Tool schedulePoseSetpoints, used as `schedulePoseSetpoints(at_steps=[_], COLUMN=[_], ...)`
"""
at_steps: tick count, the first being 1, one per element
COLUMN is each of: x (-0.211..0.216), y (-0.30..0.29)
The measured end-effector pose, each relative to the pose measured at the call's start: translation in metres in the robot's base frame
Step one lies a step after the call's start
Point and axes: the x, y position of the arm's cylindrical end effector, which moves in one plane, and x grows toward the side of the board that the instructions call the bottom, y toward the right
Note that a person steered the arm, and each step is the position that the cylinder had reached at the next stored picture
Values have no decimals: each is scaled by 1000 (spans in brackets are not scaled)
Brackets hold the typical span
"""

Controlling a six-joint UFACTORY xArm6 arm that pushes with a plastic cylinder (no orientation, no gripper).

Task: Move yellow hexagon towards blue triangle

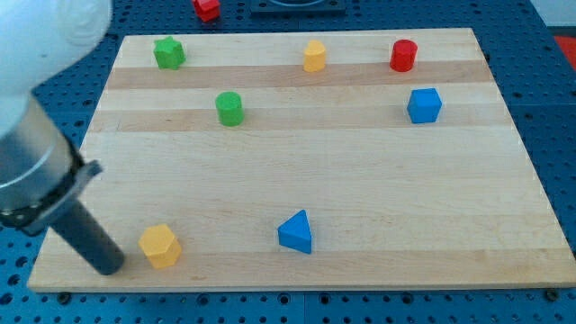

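The yellow hexagon [160,246] lies near the view's bottom left of the wooden board [360,180]. The blue triangle [296,232] lies to its right, at the bottom middle, about a quarter of the board's width away. My tip [110,265] is the lower end of the dark rod coming down from the view's left. It stands just left of the yellow hexagon, close to it, with a small gap showing.
A green star-like block [168,52], a yellow block [314,56] and a red cylinder [403,55] lie along the top. A green cylinder [229,108] and a blue cube [424,105] lie below them. A red block [207,8] lies off the board's top edge.
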Motion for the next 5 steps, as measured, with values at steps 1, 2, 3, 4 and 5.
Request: schedulePoseSetpoints(at_steps=[1,2,3,4,5], x=[0,2,-24,-30,-32], y=[47,84,76,39,64])
